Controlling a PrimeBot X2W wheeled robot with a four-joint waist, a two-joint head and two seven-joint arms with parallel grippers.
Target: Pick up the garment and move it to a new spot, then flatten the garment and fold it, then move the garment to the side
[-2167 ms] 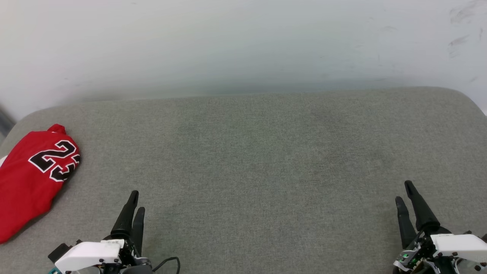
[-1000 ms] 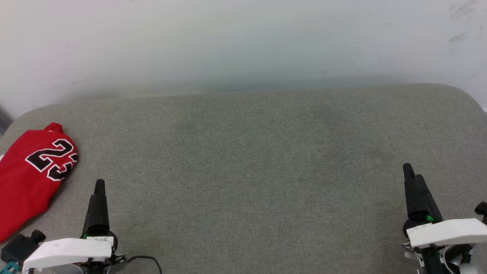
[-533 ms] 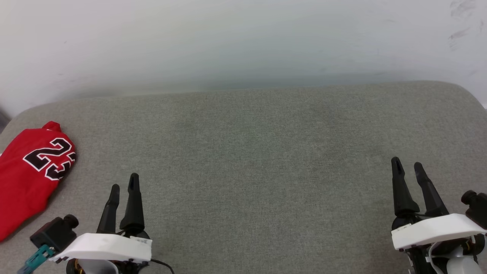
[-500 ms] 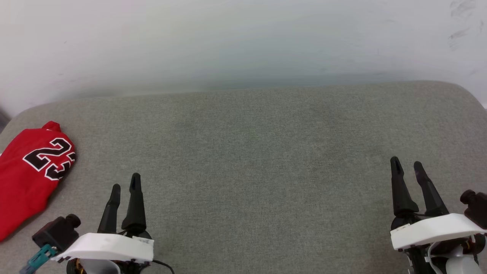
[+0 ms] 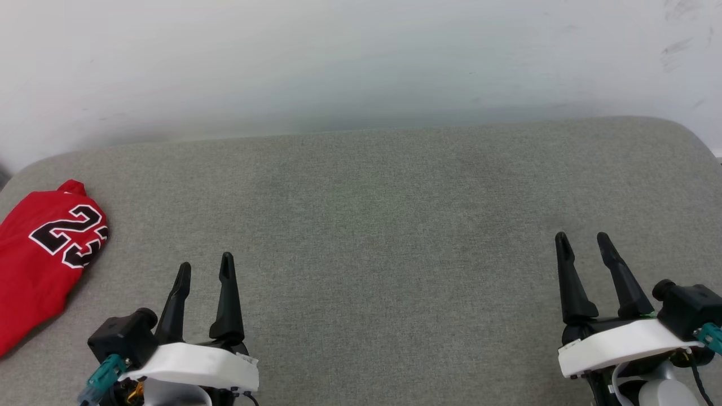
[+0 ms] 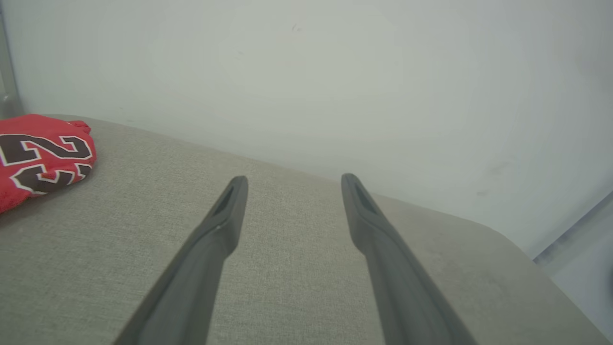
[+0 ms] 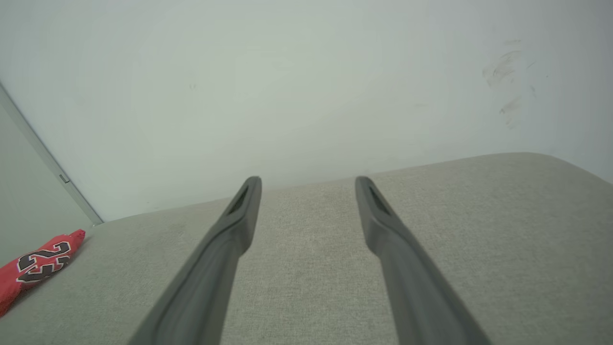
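The red garment lies bunched up at 9 o'clock on the grey cushion, with its "23" facing up. The left hand is at 7 o'clock and the right hand at 5 o'clock. Both have their fingers apart and hold nothing.

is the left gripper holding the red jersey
No, the left gripper is open and empty; the garment lies apart from it on the grey cushion.
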